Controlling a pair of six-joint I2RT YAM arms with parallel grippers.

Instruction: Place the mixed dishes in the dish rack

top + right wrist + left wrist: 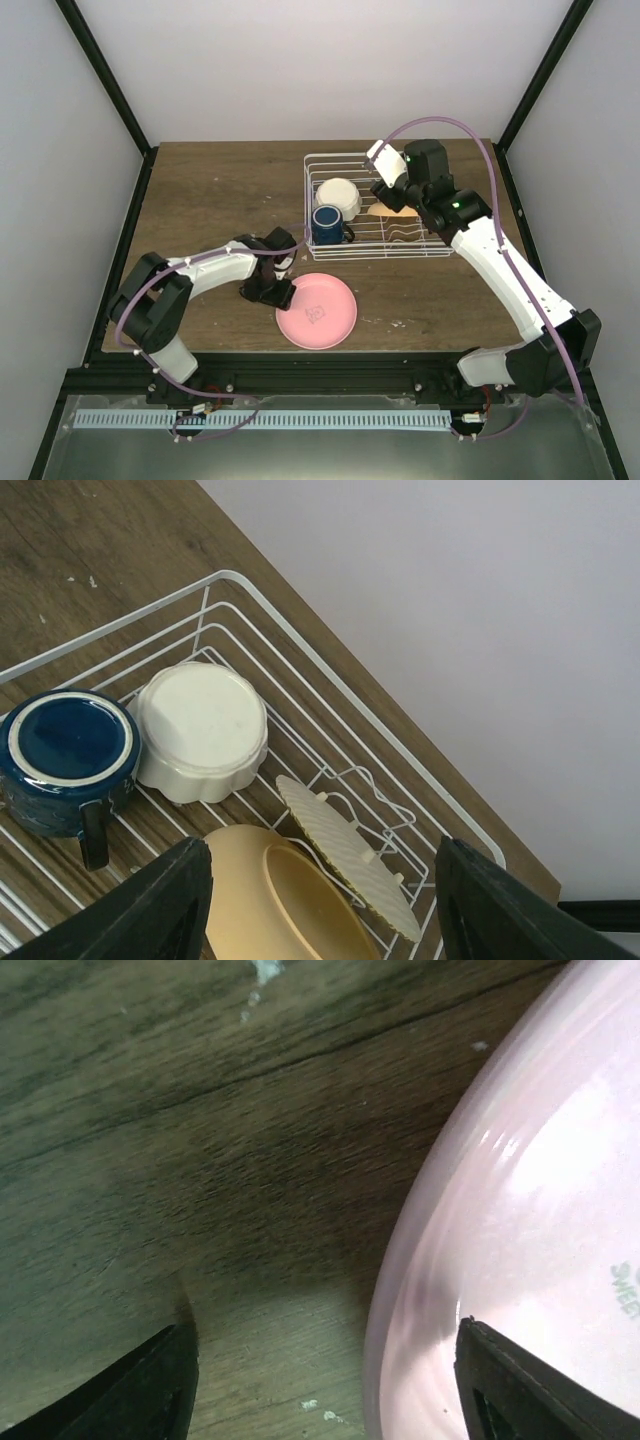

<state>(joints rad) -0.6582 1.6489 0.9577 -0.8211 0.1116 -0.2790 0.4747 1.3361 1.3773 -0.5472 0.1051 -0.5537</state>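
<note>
The pink plate (pixel 320 312) (pixel 530 1190) lies flat on the table in front of the dish rack (pixel 440 250) (pixel 330 640). My left gripper (pixel 283 292) (pixel 325 1385) is low at the plate's left rim and open. One finger is over the wood, the other over the plate. In the rack, the white scalloped bowl (pixel 340 195) (pixel 200 725) and the dark blue mug (pixel 328 225) (pixel 65 745) sit upside down. The orange plate (pixel 397 211) (pixel 260 900) leans among the dividers. My right gripper (pixel 392 198) (pixel 320 905) hangs open above the orange plate, holding nothing.
A pale ribbed disc (pixel 350 855) stands on edge in the wire dividers beside the orange plate. The rack sits at the back right of the wooden table (pixel 200 200), close to the white rear wall. Black frame posts rise at both back corners.
</note>
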